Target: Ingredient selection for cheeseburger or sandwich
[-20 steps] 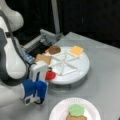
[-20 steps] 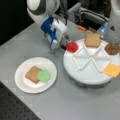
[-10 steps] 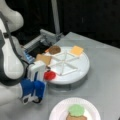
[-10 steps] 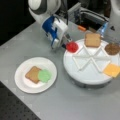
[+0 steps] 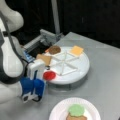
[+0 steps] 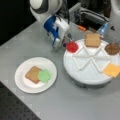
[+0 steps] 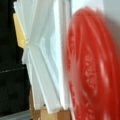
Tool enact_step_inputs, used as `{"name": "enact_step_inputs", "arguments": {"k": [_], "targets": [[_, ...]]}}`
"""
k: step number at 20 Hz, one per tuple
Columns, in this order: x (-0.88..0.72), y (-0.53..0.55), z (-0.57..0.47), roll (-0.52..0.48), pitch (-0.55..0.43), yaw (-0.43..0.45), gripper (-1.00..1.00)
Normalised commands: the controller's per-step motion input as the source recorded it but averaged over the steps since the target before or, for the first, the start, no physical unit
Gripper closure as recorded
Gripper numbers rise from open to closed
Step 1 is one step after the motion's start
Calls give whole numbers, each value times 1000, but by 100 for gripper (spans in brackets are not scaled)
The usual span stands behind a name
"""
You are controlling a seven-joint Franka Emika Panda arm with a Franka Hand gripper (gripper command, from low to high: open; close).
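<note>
Blue-and-white claw (image 6: 65, 43) open beside flat red toy disc (image 6: 72, 46) at white segmented tray's rim (image 6: 68, 65); plain white plate (image 6: 23, 83) holds tan toast square (image 6: 32, 74) and green disc (image 6: 44, 76)

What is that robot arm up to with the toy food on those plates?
The arm's gripper is at the edge of the segmented tray, right at the red disc, which fills the right part of the wrist view. The tray also holds a toast square, a brown patty and a yellow cheese square. On the plain plate, a sandwich has been started: a toast square with a green disc on it.
</note>
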Motion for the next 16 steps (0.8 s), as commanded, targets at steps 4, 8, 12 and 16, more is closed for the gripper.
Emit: {"name": "enact_step_inputs", "arguments": {"k": [4,8,12,16], "targets": [[-165,118,108,-141,27,-54,-100],[-158,133,108,-170,22,-49,100],[-136,153,101,-171,12,-53,100],[-119,156,96,-176,10,-53,100]]}}
